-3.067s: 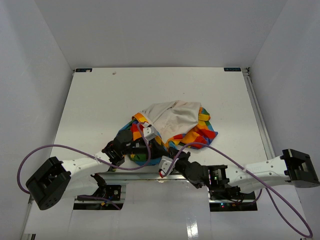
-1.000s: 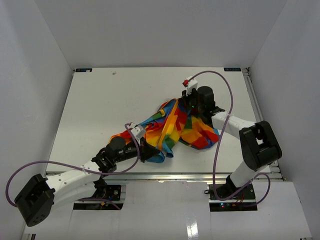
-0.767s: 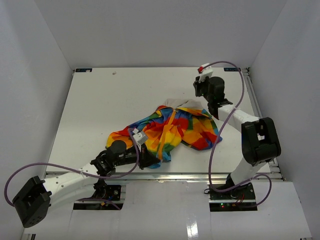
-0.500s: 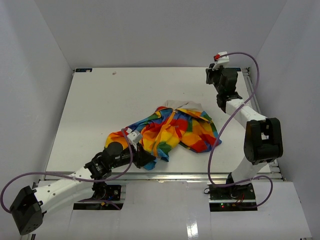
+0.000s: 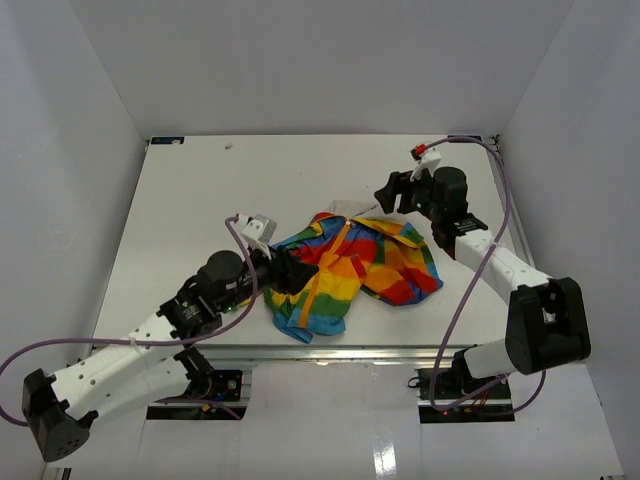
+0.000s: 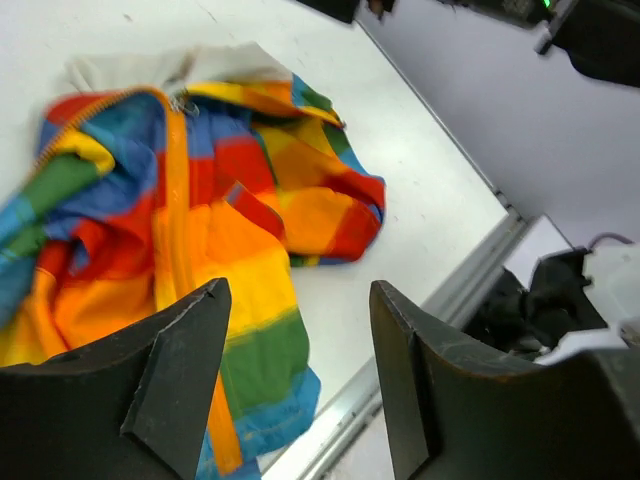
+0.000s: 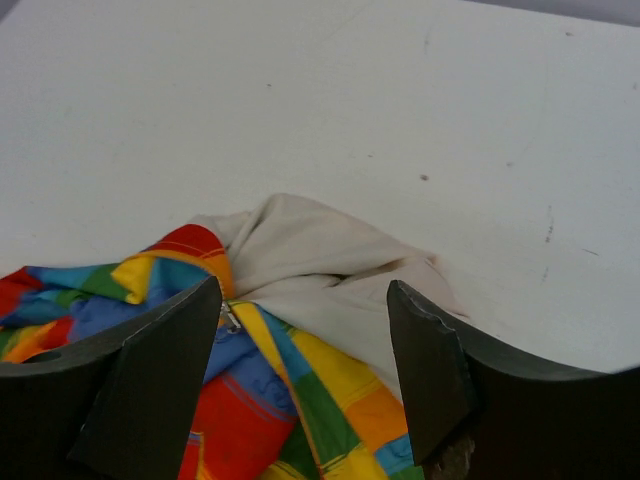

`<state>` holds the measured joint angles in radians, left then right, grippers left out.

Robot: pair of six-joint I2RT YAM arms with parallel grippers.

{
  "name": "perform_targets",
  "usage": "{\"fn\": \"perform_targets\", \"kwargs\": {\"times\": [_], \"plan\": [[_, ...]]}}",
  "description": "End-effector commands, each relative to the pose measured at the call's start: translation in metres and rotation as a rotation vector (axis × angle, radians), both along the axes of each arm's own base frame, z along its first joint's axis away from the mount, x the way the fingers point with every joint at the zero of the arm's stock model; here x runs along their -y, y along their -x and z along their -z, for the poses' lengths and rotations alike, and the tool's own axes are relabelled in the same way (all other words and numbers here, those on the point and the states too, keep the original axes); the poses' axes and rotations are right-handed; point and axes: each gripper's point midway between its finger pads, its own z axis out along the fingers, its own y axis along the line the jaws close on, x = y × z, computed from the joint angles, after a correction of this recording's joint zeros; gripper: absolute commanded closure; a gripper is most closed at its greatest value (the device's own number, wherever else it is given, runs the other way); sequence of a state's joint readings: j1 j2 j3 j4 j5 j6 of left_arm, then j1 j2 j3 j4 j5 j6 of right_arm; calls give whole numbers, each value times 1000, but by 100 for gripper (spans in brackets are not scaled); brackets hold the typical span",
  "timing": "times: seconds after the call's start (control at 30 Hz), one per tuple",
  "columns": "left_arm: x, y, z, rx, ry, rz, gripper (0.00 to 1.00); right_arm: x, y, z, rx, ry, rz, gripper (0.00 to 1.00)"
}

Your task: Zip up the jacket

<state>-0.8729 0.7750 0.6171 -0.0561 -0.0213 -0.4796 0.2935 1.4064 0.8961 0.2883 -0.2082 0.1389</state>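
Lying just ahead of right jaws, gaping empty: zipper pull (image 7: pixel 233 318) of jacket (image 5: pixel 350 265); zip line (image 6: pixel 175 200) running toward left jaws, likewise gaping.

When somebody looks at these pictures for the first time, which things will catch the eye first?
The rainbow jacket lies crumpled at the near middle of the white table. An orange zipper band runs down its front and cream lining shows at its far end. The left gripper is open at the jacket's left edge, and the right gripper is open above the cream end.
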Motion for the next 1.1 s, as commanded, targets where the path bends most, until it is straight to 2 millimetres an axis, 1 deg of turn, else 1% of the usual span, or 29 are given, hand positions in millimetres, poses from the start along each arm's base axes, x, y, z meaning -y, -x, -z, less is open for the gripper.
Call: {"fn": "perform_targets", "kwargs": {"times": [0.0, 0.1, 0.17, 0.2, 0.3, 0.4, 0.47, 0.5, 0.57, 0.6, 0.63, 0.67, 0.7, 0.73, 0.77, 0.8, 0.9, 0.93, 0.97, 1.0, 1.03, 1.07], "plan": [[19, -38, 19, -2, -208, -40, 31, -11, 39, 5, -42, -21, -48, 25], [32, -54, 59, -37, -306, -38, 31, -19, 52, 13, -47, -26, -124, 27], [37, -64, 96, -71, -374, -31, 31, -25, 55, 24, -66, -12, -170, 29], [39, -68, 107, -80, -391, -28, 32, -28, 54, 31, -81, 0, -185, 29], [42, -82, 131, -92, -441, -34, 32, -30, 49, 55, -119, 57, -205, 28], [41, -92, 145, -95, -474, -42, 32, -24, 46, 76, -154, 110, -182, 25], [42, -98, 151, -102, -487, -46, 33, -20, 42, 85, -156, 132, -157, 23], [42, -100, 158, -112, -500, -49, 34, -18, 39, 89, -158, 142, -139, 24], [41, -100, 177, -140, -531, -36, 39, -12, 33, 97, -166, 172, -102, 24], [40, -99, 184, -149, -541, -30, 49, -10, 31, 100, -171, 187, -94, 25], [39, -98, 188, -154, -549, -27, 62, -9, 29, 104, -174, 198, -90, 26], [35, -98, 191, -151, -560, -36, 79, -8, 26, 103, -168, 201, -80, 29], [32, -99, 192, -147, -567, -48, 92, -8, 24, 104, -164, 204, -70, 37], [27, -99, 190, -139, -575, -68, 98, -6, 22, 104, -164, 210, -58, 51], [21, -100, 189, -128, -584, -89, 100, -3, 19, 105, -166, 219, -42, 64], [17, -100, 185, -114, -590, -102, 100, -1, 18, 104, -174, 231, -31, 73], [3, -99, 175, -88, -611, -137, 100, 7, 15, 90, -152, 276, -7, 92], [0, -100, 166, -66, -608, -153, 100, 8, 14, 82, -137, 278, 1, 92], [-4, -98, 168, -68, -617, -157, 100, 10, 13, 74, -122, 279, 8, 92], [-7, -94, 167, -68, -618, -152, 100, 12, 12, 59, -94, 284, 18, 92], [-10, -90, 164, -64, -612, -143, 100, 15, 10, 41, -59, 290, 31, 92], [-12, -86, 163, -62, -607, -137, 100, 16, 8, 32, -44, 302, 30, 92]]}}
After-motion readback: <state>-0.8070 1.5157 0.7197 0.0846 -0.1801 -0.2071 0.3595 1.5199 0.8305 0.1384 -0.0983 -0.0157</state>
